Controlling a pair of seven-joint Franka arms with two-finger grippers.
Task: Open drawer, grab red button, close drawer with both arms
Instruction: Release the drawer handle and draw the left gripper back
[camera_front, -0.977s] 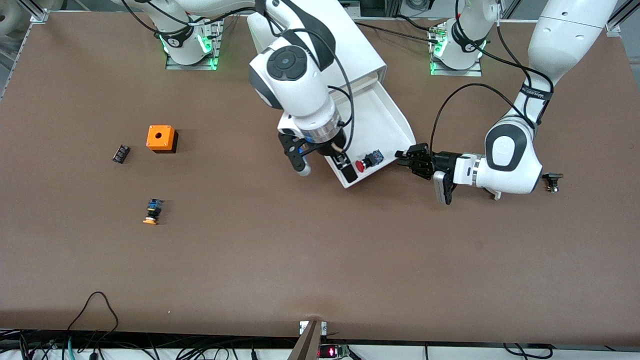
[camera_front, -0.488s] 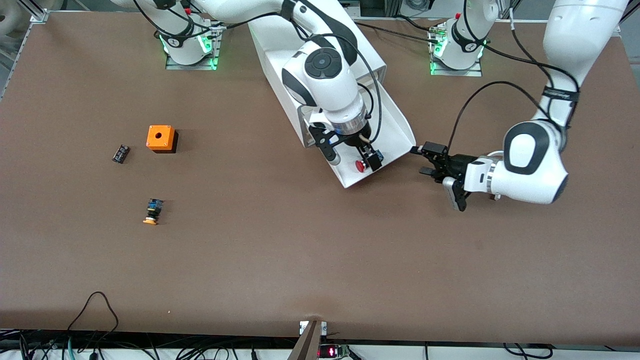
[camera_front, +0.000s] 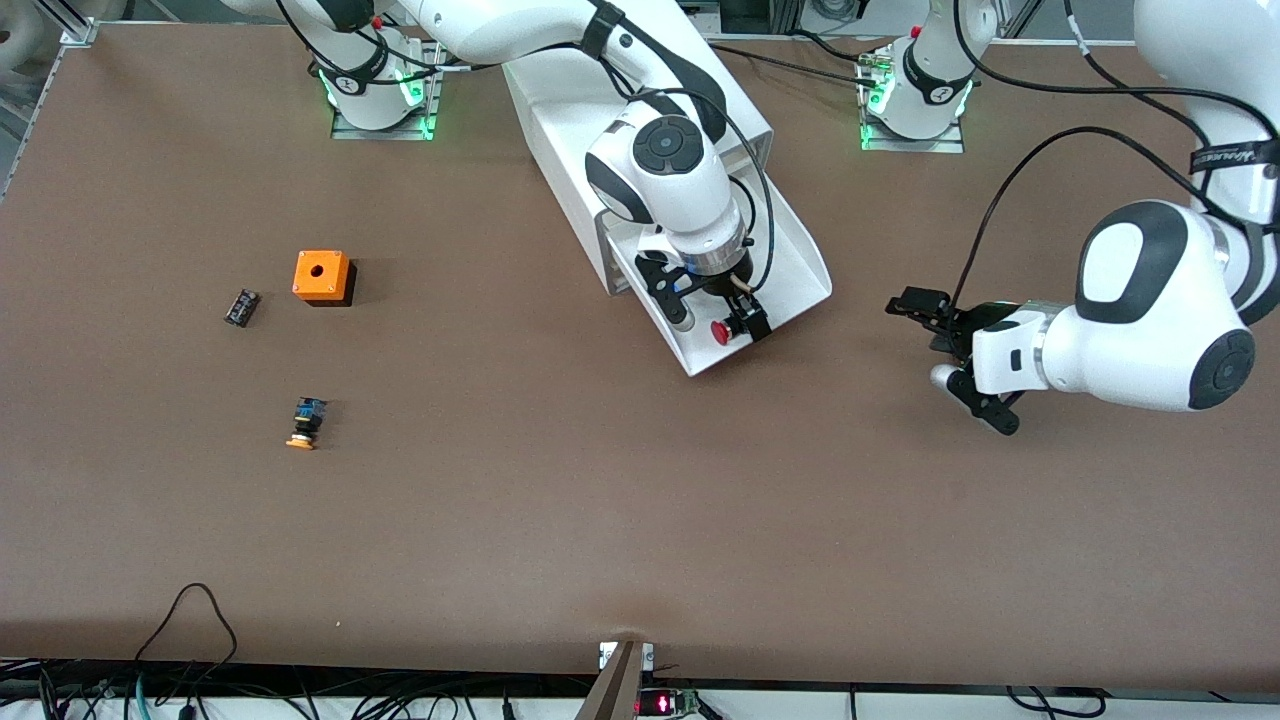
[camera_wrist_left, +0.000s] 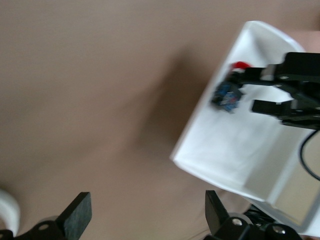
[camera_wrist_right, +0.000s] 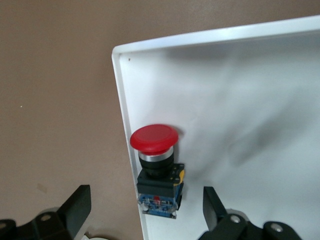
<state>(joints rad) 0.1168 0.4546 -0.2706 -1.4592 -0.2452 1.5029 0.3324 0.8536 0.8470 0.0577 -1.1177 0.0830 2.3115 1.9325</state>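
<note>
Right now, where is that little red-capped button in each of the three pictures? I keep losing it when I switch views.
Front view: the button lies in the open drawer, near its front end, under the right gripper.
Left wrist view: it shows small in the drawer's corner, beside the right gripper.
Right wrist view: large and central, lying against the drawer's side wall.
Shared landmark: the white drawer rim.
</note>
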